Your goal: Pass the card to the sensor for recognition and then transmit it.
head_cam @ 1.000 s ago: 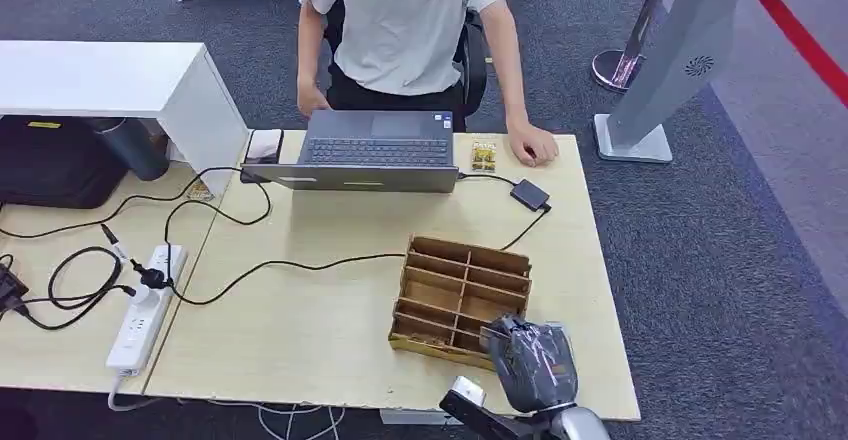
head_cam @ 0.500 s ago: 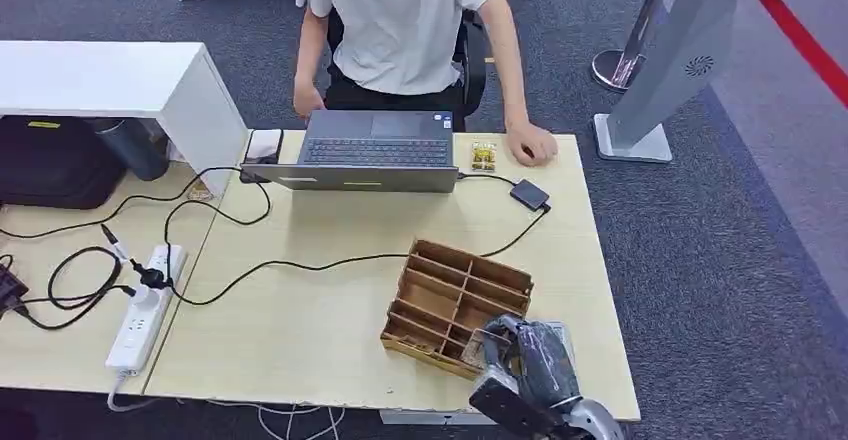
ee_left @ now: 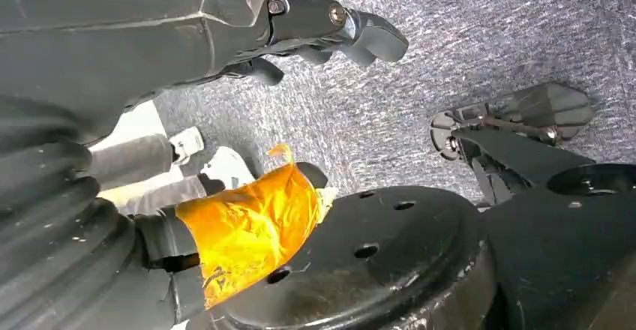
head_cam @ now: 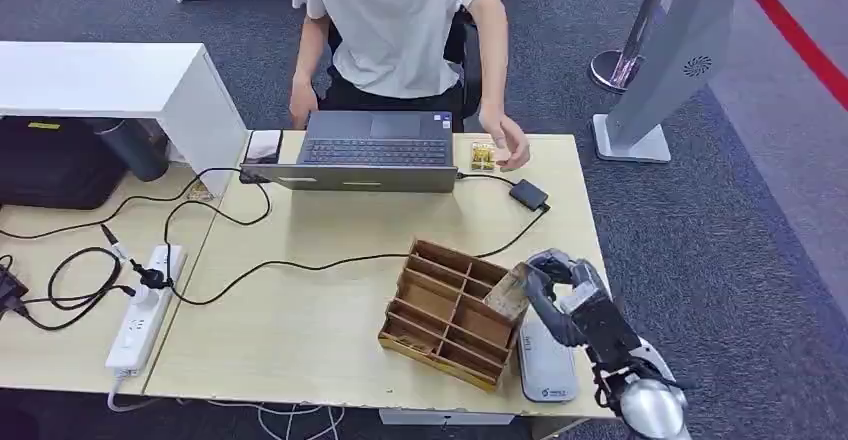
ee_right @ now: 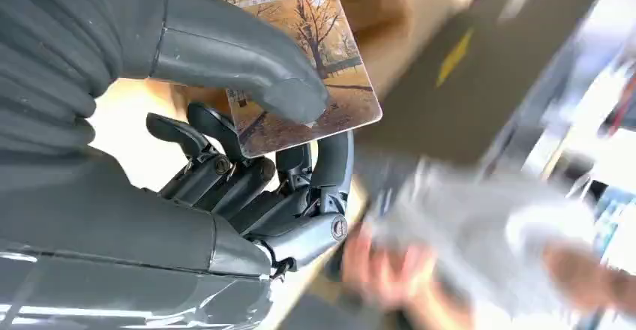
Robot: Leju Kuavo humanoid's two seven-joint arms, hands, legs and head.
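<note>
My right robot hand (head_cam: 565,295) sits in the lower right of the head view, thumb and fingers pinching the card (head_cam: 508,293), a thin glossy rectangle printed with autumn trees, raised just above the right edge of the wooden divider box (head_cam: 450,312). That box, brown slats forming open compartments, stands directly left of my hand, and a flat grey rounded device (head_cam: 546,364) lies on the table (head_cam: 300,330) below it, near the front edge. A black cable (head_cam: 300,263) snakes across the pale wood-grain tabletop from the left up to a small dark sensor box (head_cam: 529,194) in the upper right of the table, with bare tabletop between it and my hand. Beyond it a grey laptop (head_cam: 375,152) stands open, and a person (head_cam: 400,20) in a white shirt sits behind it, one hand (head_cam: 508,146) raised beside a small yellow packet (head_cam: 483,154). The table's right edge lies just beside my wrist. My left robot hand (ee_left: 330,30) hangs over grey carpet, dark fingers loosely apart, holding nothing.
</note>
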